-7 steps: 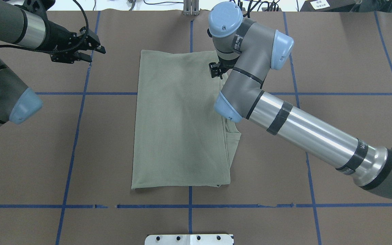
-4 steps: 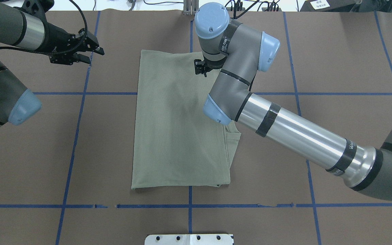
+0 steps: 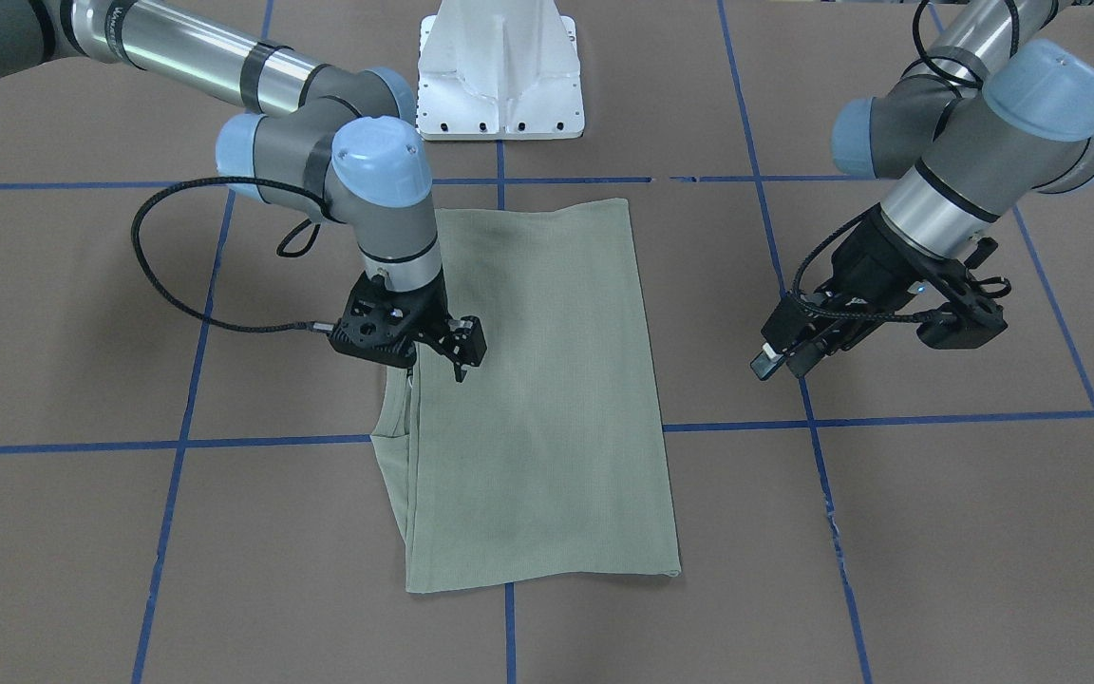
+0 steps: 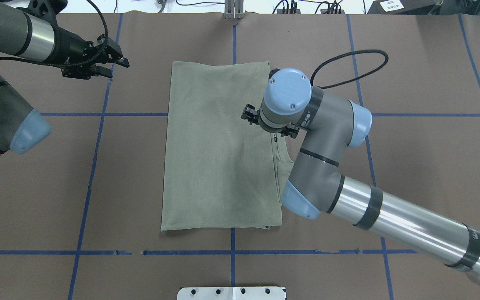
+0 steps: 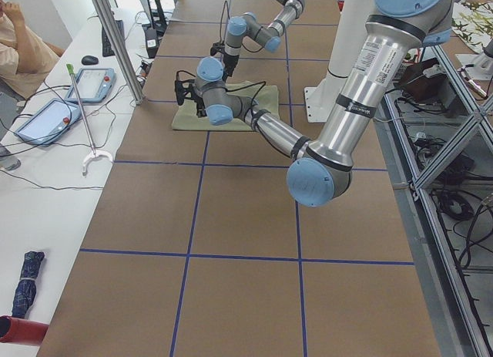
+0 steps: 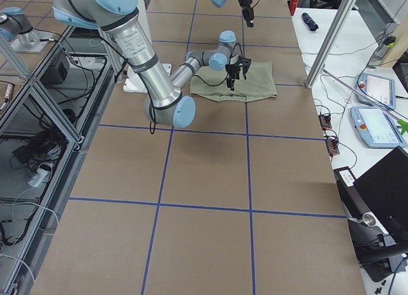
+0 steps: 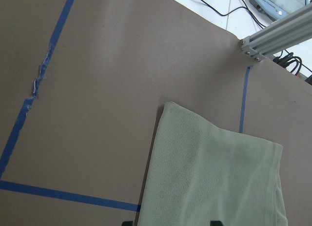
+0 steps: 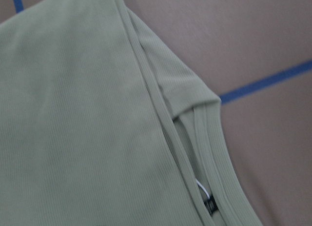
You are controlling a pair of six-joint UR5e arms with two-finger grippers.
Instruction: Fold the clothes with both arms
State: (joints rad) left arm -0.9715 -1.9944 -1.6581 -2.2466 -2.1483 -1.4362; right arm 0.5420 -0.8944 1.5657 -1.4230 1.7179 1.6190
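Observation:
The sage-green shirt (image 4: 219, 150) lies flat on the table, folded into a tall rectangle; it also shows in the front view (image 3: 547, 399). Its ribbed collar (image 8: 209, 138) and neck label (image 8: 210, 206) peek out at the folded right edge (image 4: 283, 156). My right gripper (image 3: 463, 361) hangs just above that edge, a little past the collar. It looks open and holds nothing. My left gripper (image 4: 115, 66) is open and empty. It hovers over bare table off the shirt's far left corner, whose cloth shows in its wrist view (image 7: 214, 177).
The brown table (image 4: 411, 83) is marked with a grid of blue tape lines. The white pedestal base (image 3: 499, 71) stands at the robot's edge. An aluminium post (image 7: 278, 33) stands beyond the table's far edge.
My right arm has swung back from the shirt's far edge toward the robot, to the right edge by the collar. The shirt and my left arm have not moved.

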